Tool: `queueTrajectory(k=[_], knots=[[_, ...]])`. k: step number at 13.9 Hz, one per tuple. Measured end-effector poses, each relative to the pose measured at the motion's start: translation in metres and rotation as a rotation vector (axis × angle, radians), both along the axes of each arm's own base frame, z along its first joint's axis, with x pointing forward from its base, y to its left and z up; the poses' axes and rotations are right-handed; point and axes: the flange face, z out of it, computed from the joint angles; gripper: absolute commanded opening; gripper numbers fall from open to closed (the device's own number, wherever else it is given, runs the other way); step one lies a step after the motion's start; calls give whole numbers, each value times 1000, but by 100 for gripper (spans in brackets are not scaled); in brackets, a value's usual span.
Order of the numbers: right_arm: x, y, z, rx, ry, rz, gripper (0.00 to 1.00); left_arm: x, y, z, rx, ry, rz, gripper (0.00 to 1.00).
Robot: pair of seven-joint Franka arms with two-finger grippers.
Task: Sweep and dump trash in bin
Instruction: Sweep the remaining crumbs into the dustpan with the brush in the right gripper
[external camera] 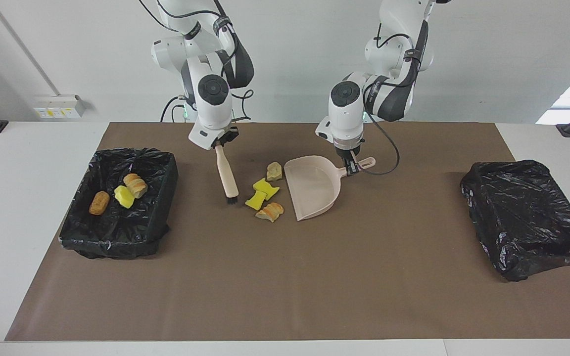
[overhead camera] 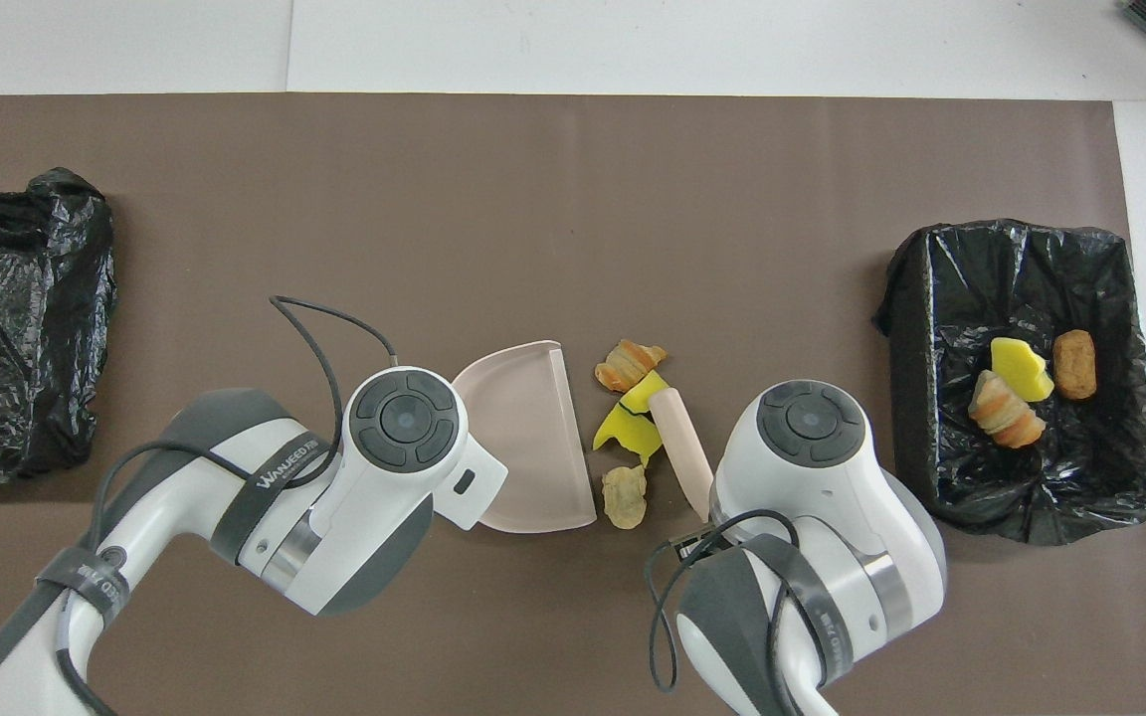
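Four pieces of trash lie on the brown mat: a tan lump (external camera: pixel 274 171) (overhead camera: pixel 623 494), two yellow sponge chunks (external camera: pixel 265 187) (overhead camera: pixel 633 428) and a bread-like piece (external camera: pixel 270 211) (overhead camera: pixel 630 363). They sit just beside the open mouth of the beige dustpan (external camera: pixel 314 190) (overhead camera: pixel 528 438). My left gripper (external camera: pixel 352 165) is shut on the dustpan's handle. My right gripper (external camera: pixel 219 143) is shut on the beige brush (external camera: pixel 228 175) (overhead camera: pixel 682 447), whose bristles point down beside the pile, toward the right arm's end. The bin (external camera: pixel 164 170) (overhead camera: pixel 1110 249) holds three more pieces.
A second black-bagged bin (external camera: pixel 527 217) (overhead camera: pixel 16 318) stands at the left arm's end of the table. White tabletop shows around the mat (external camera: pixel 285 287) on every side but mine. Cables hang from both wrists.
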Motion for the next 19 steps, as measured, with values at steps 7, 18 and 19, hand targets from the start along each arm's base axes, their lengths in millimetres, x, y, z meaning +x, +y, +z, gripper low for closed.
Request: queueTrajectory(k=[7, 18, 19], knots=[[-6, 69, 31, 327, 71, -158, 0, 0, 1, -1, 1, 1, 2, 0], [91, -16, 39, -128, -241, 126, 0, 4, 10, -3, 7, -9, 86, 0], [99, -14, 23, -145, -225, 141, 0, 4, 10, -4, 7, -10, 92, 0]])
